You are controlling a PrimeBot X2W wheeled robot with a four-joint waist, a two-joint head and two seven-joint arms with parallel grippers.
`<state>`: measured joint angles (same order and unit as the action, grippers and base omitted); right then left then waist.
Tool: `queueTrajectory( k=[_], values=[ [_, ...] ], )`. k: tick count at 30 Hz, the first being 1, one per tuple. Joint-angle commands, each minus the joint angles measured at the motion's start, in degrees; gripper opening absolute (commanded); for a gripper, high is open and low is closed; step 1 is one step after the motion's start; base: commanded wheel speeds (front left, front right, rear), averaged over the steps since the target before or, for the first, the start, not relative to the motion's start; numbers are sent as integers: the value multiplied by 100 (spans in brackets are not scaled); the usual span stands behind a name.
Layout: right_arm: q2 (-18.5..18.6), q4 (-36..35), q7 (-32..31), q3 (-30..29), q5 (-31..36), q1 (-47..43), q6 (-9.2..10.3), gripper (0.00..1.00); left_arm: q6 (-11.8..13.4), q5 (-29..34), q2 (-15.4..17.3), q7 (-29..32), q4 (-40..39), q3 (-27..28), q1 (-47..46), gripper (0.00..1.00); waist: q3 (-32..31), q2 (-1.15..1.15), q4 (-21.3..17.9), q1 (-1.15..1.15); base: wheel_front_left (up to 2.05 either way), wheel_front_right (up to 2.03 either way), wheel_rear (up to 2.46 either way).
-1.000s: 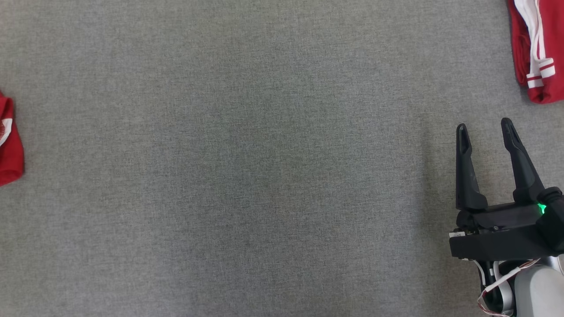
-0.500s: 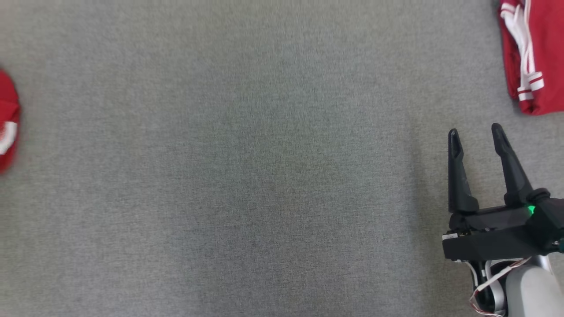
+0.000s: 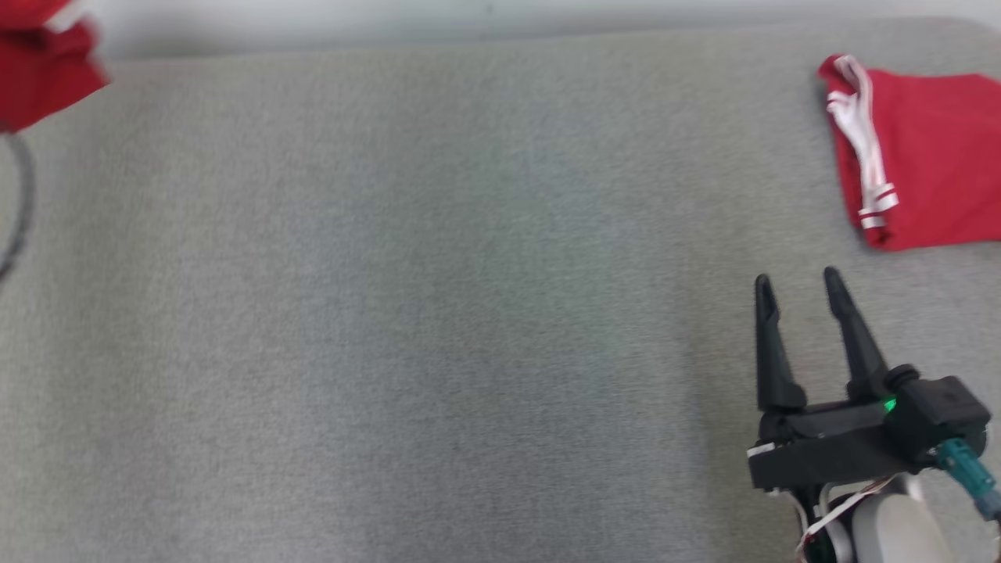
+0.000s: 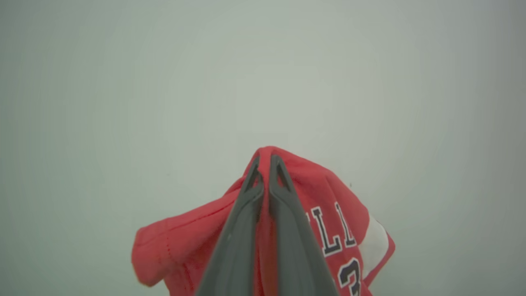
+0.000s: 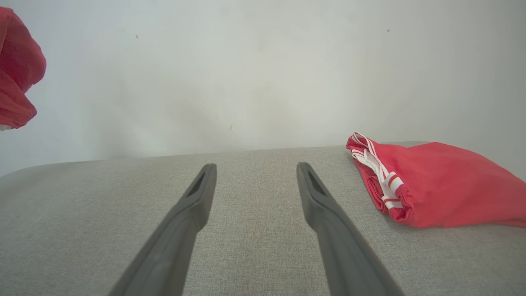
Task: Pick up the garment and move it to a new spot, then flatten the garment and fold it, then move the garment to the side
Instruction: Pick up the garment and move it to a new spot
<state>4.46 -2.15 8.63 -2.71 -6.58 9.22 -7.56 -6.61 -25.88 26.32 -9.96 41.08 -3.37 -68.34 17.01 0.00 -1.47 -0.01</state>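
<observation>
Left gripper (image 4: 265, 159) is clenched on a fold of the red jersey (image 4: 197, 238), its two dark fingers pressed together with a ridge of cloth pinched between the tips. In the left wrist view the jersey drapes down either side of the fingers in front of a pale wall (image 4: 123, 82). Dark, white-edged letters, a numeral and a white panel show on the side right of the fingers.

In the head view the jersey (image 3: 39, 78) is a blurred red bunch at the top left corner, at the far left end of the bench (image 3: 430, 313). A dark curved line (image 3: 19, 203) runs just below it at the left edge; what it is cannot be told. The right wrist view shows the same bunch (image 5: 18, 70) at its upper left, hanging against the wall (image 5: 246, 74), well above the grey cloth surface of the bench (image 5: 259, 246).

Across the middle, the bench top is plain grey fabric.

At the lower right of the head view the right gripper (image 3: 797, 277) is released, fingers spread apart and pointing toward the wall, holding nothing. Its own view shows the gripper (image 5: 256, 165) low over the bench, with bare fabric between the fingers.

Farther right, a folded red garment (image 3: 931, 172) with white striped trim lies flat on the bench near the back edge, apart from the fingertips. In the right wrist view its trimmed end (image 5: 444, 189) faces left.
</observation>
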Motion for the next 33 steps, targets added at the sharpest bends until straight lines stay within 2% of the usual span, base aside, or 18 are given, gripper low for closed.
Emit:
queueTrajectory(
  k=[1,11,18,24,28,33],
  values=[
    [-38,67,54,23,-50,-83,12,100,-30,-20,-96,60,-219,-72,98,0,-228,0,-169,1,0,0,0],
    [-139,436,300,124,-150,-61,12,100,291,-34,-784,861,-2707,-662,964,0,-467,0,-873,1,0,0,0],
    [-162,594,391,185,-230,-78,12,100,513,-21,-1205,1326,-3856,-1167,1613,0,-470,0,-1345,1,0,0,0],
    [-166,714,465,290,-327,-7,12,100,671,-84,-1421,1342,-3976,-1422,2328,0,-403,0,-1643,1,0,0,0],
    [-168,796,505,339,-400,36,12,100,753,-206,-1436,1180,-3733,-1415,2982,0,-363,0,-1793,1,0,0,0],
    [-168,888,560,360,-437,24,12,100,700,-339,-1459,868,-3179,-1503,3888,0,-331,0,-1878,1,0,0,0]
  ],
)
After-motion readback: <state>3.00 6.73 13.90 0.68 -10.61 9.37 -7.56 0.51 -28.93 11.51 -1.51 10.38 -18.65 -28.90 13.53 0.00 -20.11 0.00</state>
